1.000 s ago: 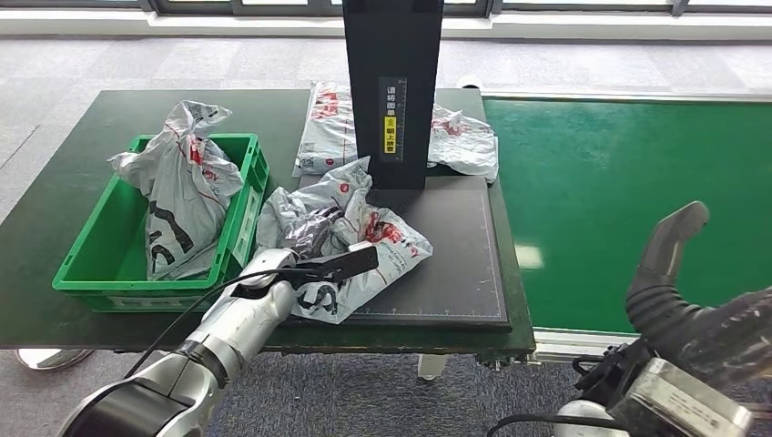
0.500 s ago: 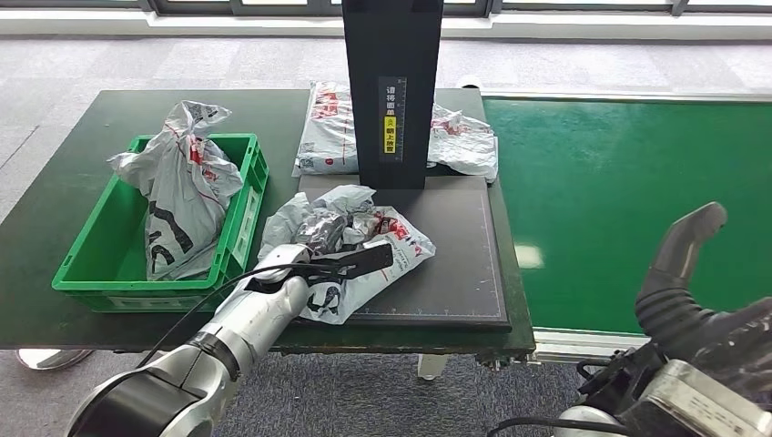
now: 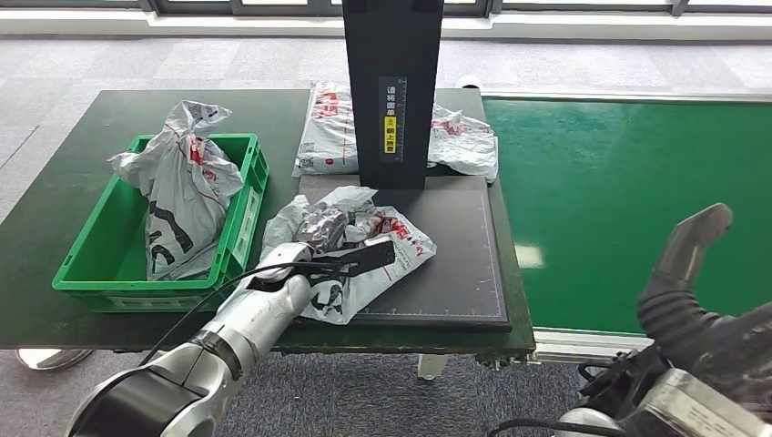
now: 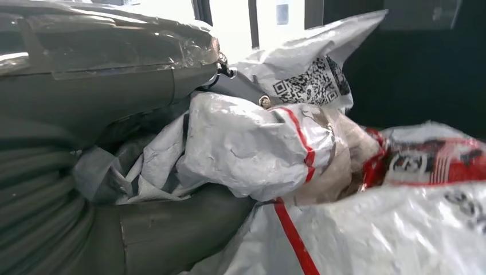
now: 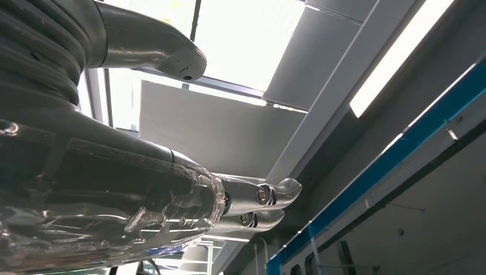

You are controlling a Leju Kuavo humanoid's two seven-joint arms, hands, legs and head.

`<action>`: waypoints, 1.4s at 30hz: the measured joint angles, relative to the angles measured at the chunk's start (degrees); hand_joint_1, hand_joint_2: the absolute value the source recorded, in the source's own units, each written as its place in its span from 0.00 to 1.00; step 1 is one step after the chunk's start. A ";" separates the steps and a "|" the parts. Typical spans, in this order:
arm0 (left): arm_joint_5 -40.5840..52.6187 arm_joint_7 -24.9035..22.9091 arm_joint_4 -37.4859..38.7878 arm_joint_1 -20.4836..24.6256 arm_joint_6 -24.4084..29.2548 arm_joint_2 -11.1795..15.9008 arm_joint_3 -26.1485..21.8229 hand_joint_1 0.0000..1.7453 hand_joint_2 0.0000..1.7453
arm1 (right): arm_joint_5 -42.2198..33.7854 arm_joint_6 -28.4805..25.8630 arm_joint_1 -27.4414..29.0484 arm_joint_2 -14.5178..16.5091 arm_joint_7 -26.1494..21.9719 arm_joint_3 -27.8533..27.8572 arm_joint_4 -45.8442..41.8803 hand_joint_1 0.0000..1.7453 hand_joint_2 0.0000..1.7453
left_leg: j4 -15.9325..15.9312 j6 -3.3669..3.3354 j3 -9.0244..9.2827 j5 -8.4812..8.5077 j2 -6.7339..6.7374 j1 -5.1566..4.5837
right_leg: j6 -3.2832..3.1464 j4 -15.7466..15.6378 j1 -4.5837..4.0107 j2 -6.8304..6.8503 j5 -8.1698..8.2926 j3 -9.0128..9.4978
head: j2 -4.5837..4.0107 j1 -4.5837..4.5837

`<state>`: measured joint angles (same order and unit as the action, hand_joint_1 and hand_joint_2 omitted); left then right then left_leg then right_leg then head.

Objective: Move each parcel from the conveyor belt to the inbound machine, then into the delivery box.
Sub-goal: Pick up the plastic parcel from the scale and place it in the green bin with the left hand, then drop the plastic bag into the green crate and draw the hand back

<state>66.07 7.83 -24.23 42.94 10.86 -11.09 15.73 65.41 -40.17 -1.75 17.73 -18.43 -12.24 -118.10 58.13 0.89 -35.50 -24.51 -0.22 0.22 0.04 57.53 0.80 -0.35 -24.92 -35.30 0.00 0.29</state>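
Note:
A crumpled white parcel [image 3: 387,246] with red and black print lies on the front left of the inbound machine's black plate [image 3: 460,264]. My left hand [image 3: 314,238] grips its bunched upper folds. In the left wrist view, the parcel [image 4: 258,149] is pinched between the thumb and fingers of the left hand [image 4: 109,166], with a QR label showing. My right hand [image 3: 683,273] is raised at the lower right over the green conveyor belt [image 3: 628,182] and holds nothing. The right hand [image 5: 172,195] has its fingers stretched out. The green delivery box [image 3: 127,293] at the left holds one parcel [image 3: 182,196].
The machine's black column [image 3: 393,91] stands at the back of the plate. Two more white parcels [image 3: 328,127] [image 3: 464,141] lie behind it on the dark table [image 3: 55,182]. The box sits directly left of the plate.
My left hand has moved slightly forward and right with the parcel, whose raised top has sunk and bunched lower on the plate. The right hand has drifted a little to the right.

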 joint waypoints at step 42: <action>22.56 -33.01 -5.01 4.82 16.57 23.10 -10.98 1.00 1.00 | -9.57 -0.01 1.65 -0.04 -11.90 0.81 2.31 0.00 1.00 | -0.03 0.18 0.02 -0.01 0.17 0.16 | -0.18 0.04 -0.19 -0.15 -0.06 -0.08 | 0.00 -0.01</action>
<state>88.63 -25.18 -29.24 47.77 27.43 12.01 4.75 55.84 -40.18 -0.10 17.68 -30.33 -11.43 -115.79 58.09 1.07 -35.48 -24.52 -0.05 0.38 -0.14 57.57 0.62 -0.49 -24.98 -35.39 0.00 0.28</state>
